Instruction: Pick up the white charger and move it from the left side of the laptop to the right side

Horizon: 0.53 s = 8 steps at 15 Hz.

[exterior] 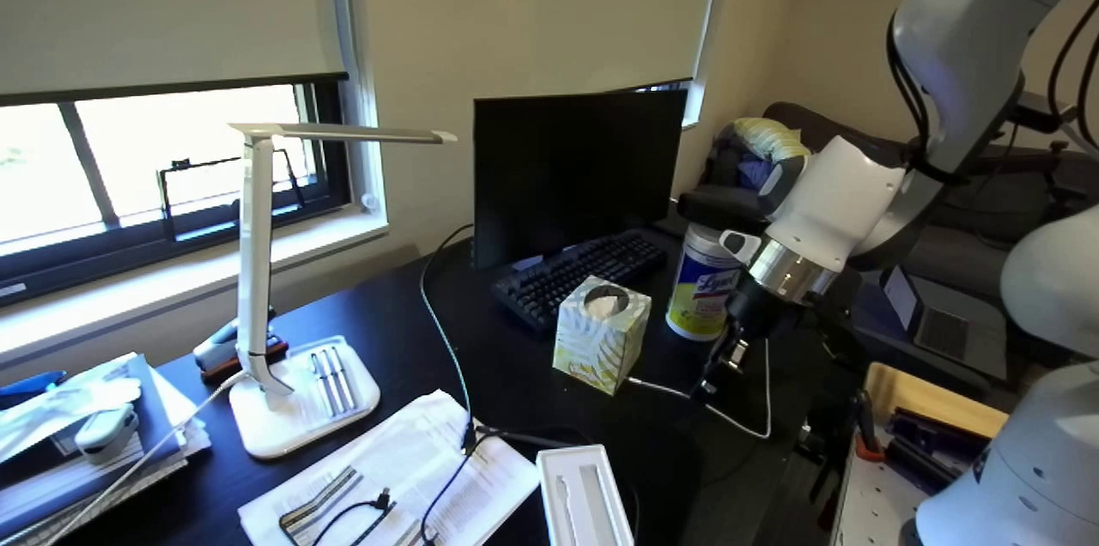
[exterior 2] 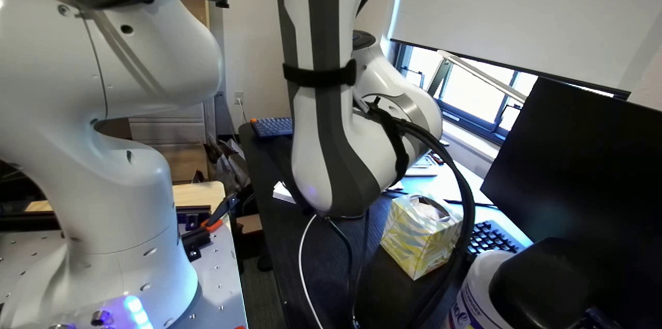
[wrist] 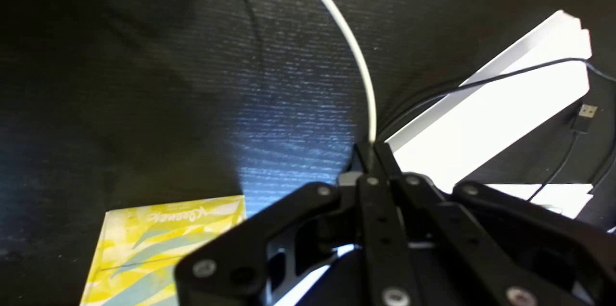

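The pincer (wrist: 370, 152) is clamping the thin white cable (wrist: 355, 48) just beside the Kleenex tissue box (exterior: 601, 336); I'm not seeing the charger's plug block, maybe hiding behind that box. Cable's vanishing at the box's edge in an exterior view, so pulling could be tipping it; thin cable could be slipping too. Arm (exterior: 970, 39) is arching over the table (exterior: 524, 391), wrist (exterior: 790, 271) slanting, pincer pointing down.

Arm (exterior: 979, 48) clad in smooth, rounded white shells (exterior 2: 170, 60); dark grey stripes (exterior 2: 325, 24) are inset, crossed by a black strap (exterior 2: 319, 75). Thick black cables (exterior 2: 468, 199) are strapped alongside. Blue lights (exterior 2: 133, 303) noted on the white base (exterior 2: 114, 277). Polished metal collar (exterior: 790, 269) fitted at the wrist (exterior: 828, 194). Pincer (wrist: 371, 149) finished in black, studded with grey round-headed screws (wrist: 204, 267).
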Motion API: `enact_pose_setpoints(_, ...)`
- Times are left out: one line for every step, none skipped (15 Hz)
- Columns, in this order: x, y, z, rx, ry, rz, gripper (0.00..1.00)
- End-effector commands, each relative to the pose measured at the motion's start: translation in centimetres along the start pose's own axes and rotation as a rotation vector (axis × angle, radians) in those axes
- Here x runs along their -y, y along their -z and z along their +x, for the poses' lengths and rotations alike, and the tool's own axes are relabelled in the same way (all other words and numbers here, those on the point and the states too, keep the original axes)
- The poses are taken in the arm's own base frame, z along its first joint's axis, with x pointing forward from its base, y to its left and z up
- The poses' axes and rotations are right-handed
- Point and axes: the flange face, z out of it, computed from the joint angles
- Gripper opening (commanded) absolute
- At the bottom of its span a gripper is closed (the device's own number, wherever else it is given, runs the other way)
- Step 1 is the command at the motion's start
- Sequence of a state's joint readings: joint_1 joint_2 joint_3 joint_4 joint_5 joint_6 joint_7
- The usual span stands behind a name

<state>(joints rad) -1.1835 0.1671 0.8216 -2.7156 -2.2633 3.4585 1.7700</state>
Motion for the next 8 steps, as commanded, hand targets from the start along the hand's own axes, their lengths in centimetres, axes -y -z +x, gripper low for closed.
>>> enact_pose_setpoints(0.1, 0.6, -1.0, 0.016, -0.049, -0.056, 0.0)
enact_pose_setpoints(-0.3, 0.8, -0.9, 0.01, -0.083, -0.068, 0.0)
enact_pose_setpoints(-0.8, 1.2, -0.6, -0.004, -0.113, -0.09, 0.0)
enact_pose_setpoints(-1.5, 1.6, -0.1, -0.025, -0.152, -0.109, 0.0)
enact_pose_setpoints(-2.3, 1.9, 0.1, -0.038, -0.182, -0.125, 0.0)
enact_pose_setpoints(-3.1, 2.2, 0.1, -0.049, -0.213, -0.132, 0.0)
enact_pose_setpoints(-4.0, 2.7, 0.1, -0.06, -0.241, -0.157, 0.0)
enact_pose_setpoints(-5.1, 3.2, 0.2, -0.075, -0.277, -0.172, 0.0)
